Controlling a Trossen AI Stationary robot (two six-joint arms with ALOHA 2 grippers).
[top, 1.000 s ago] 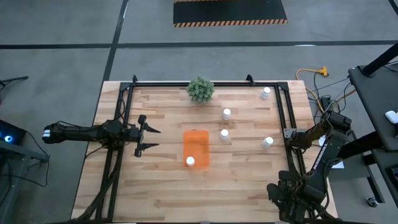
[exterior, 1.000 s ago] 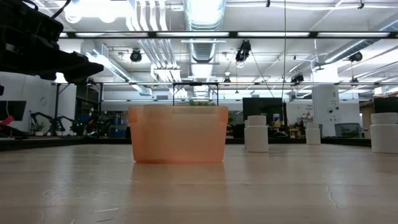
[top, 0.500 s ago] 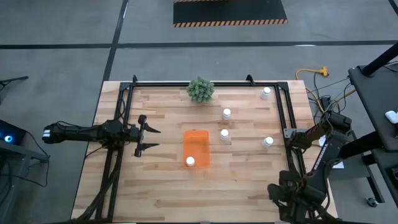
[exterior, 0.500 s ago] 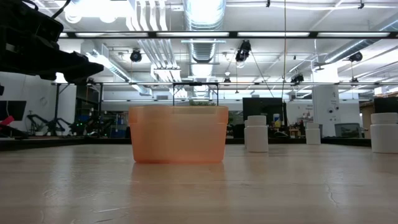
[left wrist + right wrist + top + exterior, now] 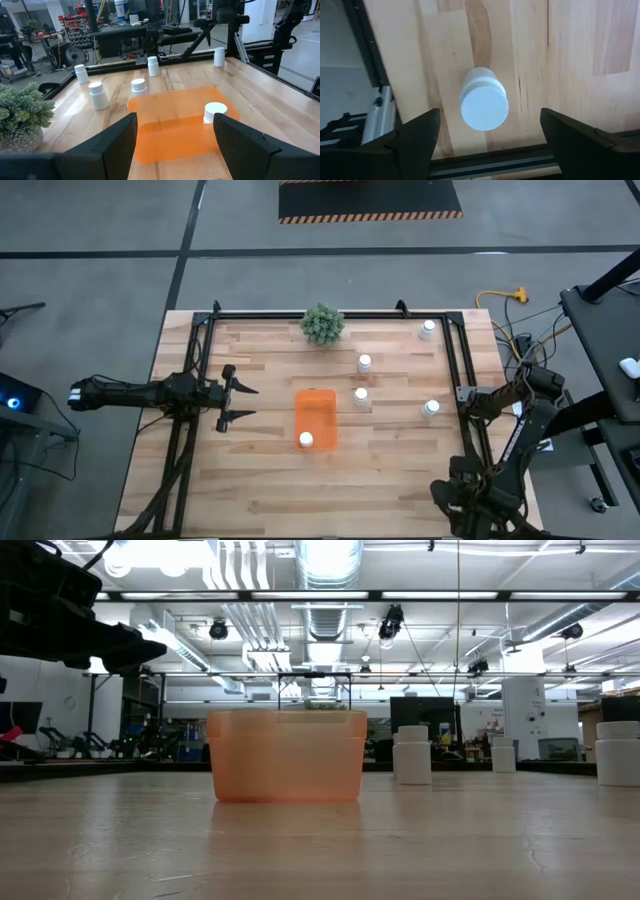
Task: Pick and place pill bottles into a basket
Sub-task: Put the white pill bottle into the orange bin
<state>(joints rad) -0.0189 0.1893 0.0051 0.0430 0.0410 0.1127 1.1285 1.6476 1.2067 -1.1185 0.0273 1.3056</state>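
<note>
The orange basket stands mid-table with one white pill bottle inside at its near end. Several more pill bottles stand upright on the wood, among them one beside the basket and one near the right rail. My right gripper points down above that last bottle. It is open, its fingers wide on either side of the cap and clear of it. My left gripper waits open at the table's left, level, facing the basket.
A small green plant stands at the far edge. A black metal frame runs round the work area, and its right rail lies close to the bottle under my right gripper. Bare wood lies near the front edge.
My right arm has shifted slightly at the table's right edge, over the bottle there. The basket, the bottles and my left arm have stayed where they were.
</note>
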